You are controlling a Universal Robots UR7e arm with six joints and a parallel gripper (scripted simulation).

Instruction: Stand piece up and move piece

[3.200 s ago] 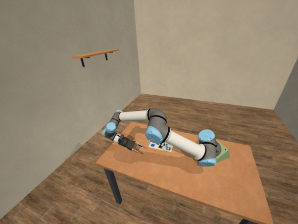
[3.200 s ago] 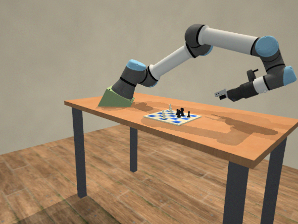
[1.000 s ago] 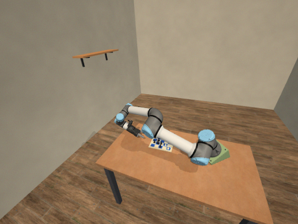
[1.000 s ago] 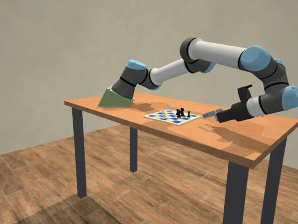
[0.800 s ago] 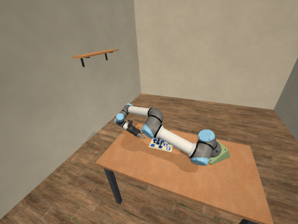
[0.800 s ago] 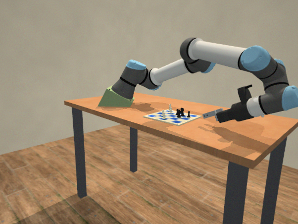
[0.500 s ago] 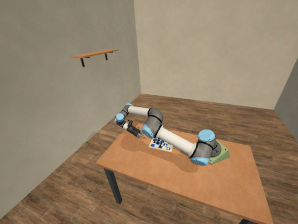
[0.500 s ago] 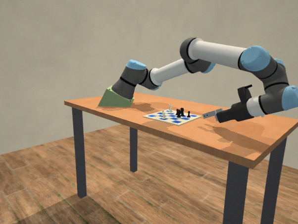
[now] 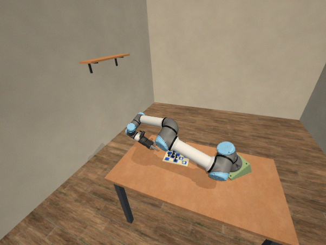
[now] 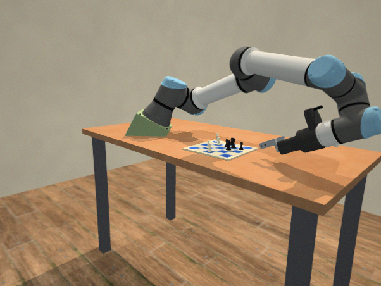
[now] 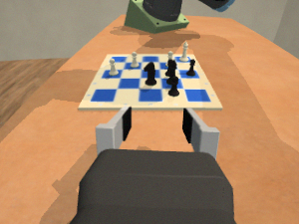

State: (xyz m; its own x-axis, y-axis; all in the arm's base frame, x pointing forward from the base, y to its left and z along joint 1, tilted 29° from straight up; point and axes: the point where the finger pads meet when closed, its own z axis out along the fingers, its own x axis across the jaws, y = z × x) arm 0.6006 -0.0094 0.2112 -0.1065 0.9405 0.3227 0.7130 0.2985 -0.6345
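A small blue-and-cream chessboard (image 11: 150,83) lies on the wooden table, also seen in the exterior view (image 10: 220,149) and the top view (image 9: 176,159). Several black pieces (image 11: 170,75) stand near its middle and right. Several white pieces (image 11: 134,59) stand along its far rows. All pieces look upright from here. The edge letters and digits are too small to read, so I cannot tell which squares are D4 and B2. My gripper (image 11: 156,117) (image 10: 266,144) is open and empty. It is held nearly level, low over the table, just off the board's near edge.
The arm's green base wedge (image 10: 146,126) sits on the table beyond the board. The arm's upper links arch over the board. A wall shelf (image 9: 104,58) hangs far to the left.
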